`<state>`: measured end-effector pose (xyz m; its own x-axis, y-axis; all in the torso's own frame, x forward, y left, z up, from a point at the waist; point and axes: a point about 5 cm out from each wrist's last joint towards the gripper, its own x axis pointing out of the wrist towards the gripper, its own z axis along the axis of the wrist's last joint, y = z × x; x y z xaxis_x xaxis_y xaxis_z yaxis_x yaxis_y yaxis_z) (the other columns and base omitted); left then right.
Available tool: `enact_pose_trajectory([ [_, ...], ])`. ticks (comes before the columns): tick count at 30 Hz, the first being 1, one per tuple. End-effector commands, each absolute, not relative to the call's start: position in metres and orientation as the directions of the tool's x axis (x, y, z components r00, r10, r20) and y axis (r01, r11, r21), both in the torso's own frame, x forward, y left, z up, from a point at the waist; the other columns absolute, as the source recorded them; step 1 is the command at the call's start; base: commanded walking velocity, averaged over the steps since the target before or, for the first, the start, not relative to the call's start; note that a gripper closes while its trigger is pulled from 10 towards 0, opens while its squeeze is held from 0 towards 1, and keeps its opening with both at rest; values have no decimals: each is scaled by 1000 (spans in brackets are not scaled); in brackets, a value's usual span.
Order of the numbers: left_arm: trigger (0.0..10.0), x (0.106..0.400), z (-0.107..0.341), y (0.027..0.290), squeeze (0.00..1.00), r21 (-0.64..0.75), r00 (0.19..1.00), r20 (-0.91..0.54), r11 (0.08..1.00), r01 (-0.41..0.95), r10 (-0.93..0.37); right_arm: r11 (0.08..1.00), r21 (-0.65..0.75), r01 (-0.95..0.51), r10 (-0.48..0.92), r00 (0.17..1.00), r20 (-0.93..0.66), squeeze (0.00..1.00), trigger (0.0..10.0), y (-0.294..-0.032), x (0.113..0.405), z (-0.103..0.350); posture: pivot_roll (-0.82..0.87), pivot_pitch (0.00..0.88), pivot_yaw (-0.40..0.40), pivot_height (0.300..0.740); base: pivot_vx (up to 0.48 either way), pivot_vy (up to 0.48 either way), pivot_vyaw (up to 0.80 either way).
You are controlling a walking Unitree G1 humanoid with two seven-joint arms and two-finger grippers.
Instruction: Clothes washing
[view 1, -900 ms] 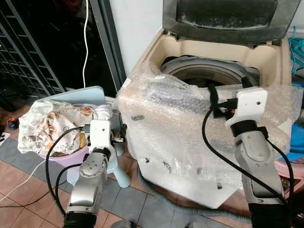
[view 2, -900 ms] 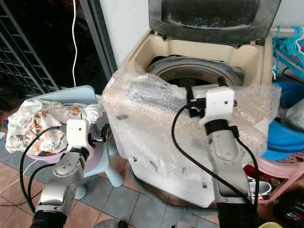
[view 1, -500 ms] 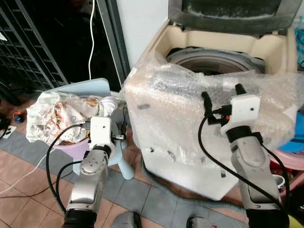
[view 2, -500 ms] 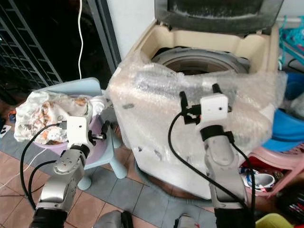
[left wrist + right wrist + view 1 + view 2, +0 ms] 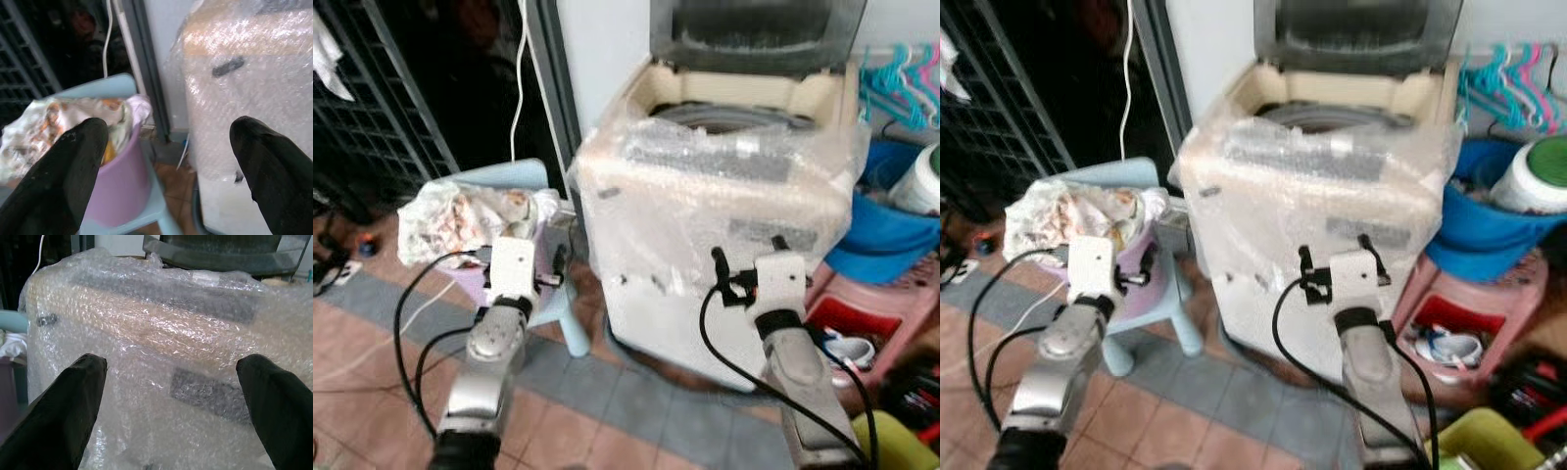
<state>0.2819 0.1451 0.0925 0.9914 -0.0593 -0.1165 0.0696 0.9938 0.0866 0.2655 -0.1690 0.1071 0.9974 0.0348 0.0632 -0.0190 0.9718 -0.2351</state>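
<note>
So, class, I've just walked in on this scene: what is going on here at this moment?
A humanoid robot stands facing a washing machine whose lid is up and whose front is covered in bubble wrap. To its left, a purple tub heaped with clothes sits on a pale blue stool. Both arms are raised with nothing in them: the left pincer is open between tub and machine, and the right pincer is open, facing the wrapped front.

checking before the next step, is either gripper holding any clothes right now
Nothing is held. The left gripper is open before the purple plastic basin of clothes; the right gripper is open facing the bubble-wrapped washing machine.
</note>
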Motion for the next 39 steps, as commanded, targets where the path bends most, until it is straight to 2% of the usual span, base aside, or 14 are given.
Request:
enact_pose_trajectory([
  [1,10000,280,93,145,0,114,992,-106,990,78,-66,967,-253,23,-12,999,43,0,10000,-175,265,103,-51,38,128,740,0,0,0],
  [4,10000,276,93,146,0,107,993,-90,991,79,-70,970,-244,-13,35,996,85,0,10000,-170,265,109,-57,41,132,740,0,0,0],
  [7,10000,274,88,151,0,107,991,-121,992,63,-50,961,-273,44,-39,999,24,0,10000,-173,260,104,-65,33,132,740,0,82,0],
  [9,10000,273,86,150,0,100,990,-126,992,75,-62,997,-78,0,-4,999,-52,0,10000,-172,256,91,-57,31,133,740,0,480,0],
  [12,10000,273,89,150,0,96,991,-108,992,87,-77,997,-60,56,-57,998,-12,0,10000,-177,258,97,-52,35,143,740,0,480,0],
  [14,10000,272,89,149,0,91,991,-106,992,93,-83,997,-69,37,-39,999,-20,0,10000,-174,257,97,-50,37,143,740,0,480,0],
  [15,10000,272,89,149,0,85,990,-110,991,99,-90,991,-124,42,-45,999,-24,0,10000,-173,258,97,-50,37,143,740,0,480,0],
  [17,10000,271,90,151,0,84,991,-103,992,92,-83,999,-38,21,-22,1000,-17,0,10000,-169,258,102,-50,47,141,740,0,480,0],
  [20,10000,271,90,152,0,87,992,-102,992,88,-79,995,-69,71,-73,997,-30,0,10000,-174,258,103,-50,53,141,740,0,480,0],
  [23,10000,270,91,153,0,74,992,-103,994,78,-70,998,-42,48,-51,996,-66,0,10000,-174,256,100,-49,55,141,740,0,460,0],
  [26,10000,271,95,155,0,55,995,-79,997,60,-56,999,-44,18,-20,999,-45,0,10000,-171,254,102,-46,57,142,740,0,0,0],
  [35,10000,270,96,156,0,31,995,-72,997,70,-67,999,-36,-10,9,1000,-26,0,10000,-165,257,108,-51,58,137,740,0,0,765],
  [39,10000,271,96,156,0,21,996,-70,998,65,-63,999,-35,-21,20,999,-26,0,10000,-166,259,107,-53,60,134,740,274,0,0],
])
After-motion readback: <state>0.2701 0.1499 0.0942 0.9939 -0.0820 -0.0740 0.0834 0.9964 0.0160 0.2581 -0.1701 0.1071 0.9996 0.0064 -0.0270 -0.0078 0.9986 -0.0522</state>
